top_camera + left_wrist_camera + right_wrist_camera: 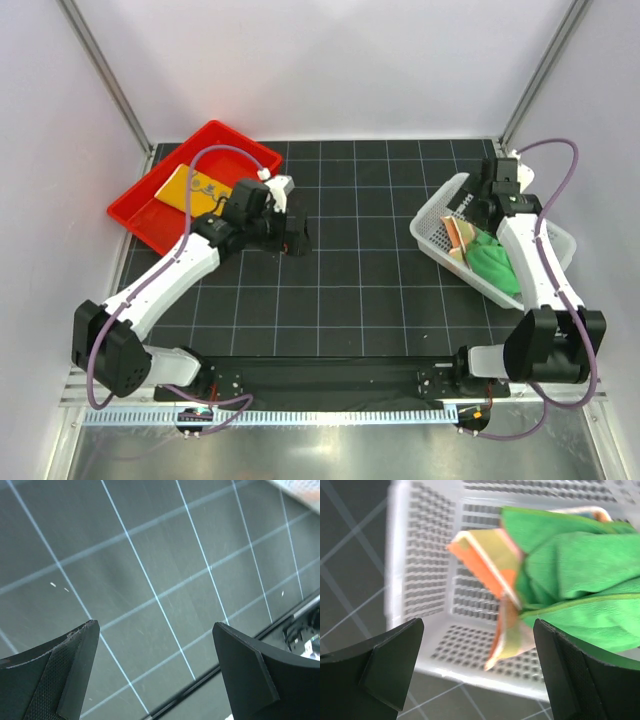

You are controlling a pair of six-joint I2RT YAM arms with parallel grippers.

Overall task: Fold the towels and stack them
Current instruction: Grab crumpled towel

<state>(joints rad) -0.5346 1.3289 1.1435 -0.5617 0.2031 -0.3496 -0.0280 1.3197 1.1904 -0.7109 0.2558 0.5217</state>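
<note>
Yellow towel [190,187] lies diagonal in the far-left tray [135,212], its grey lettering unreadable; green towel [570,565] and striped towel [487,555] fill the right basket [420,555]. We see left claw [155,627] and right claw [477,625] gaping, empty.

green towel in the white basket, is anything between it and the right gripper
Nothing visible does. The right gripper stands open above the white basket, whose top is open. The green towel lies uncovered there, with the striped towel against its side.
</note>
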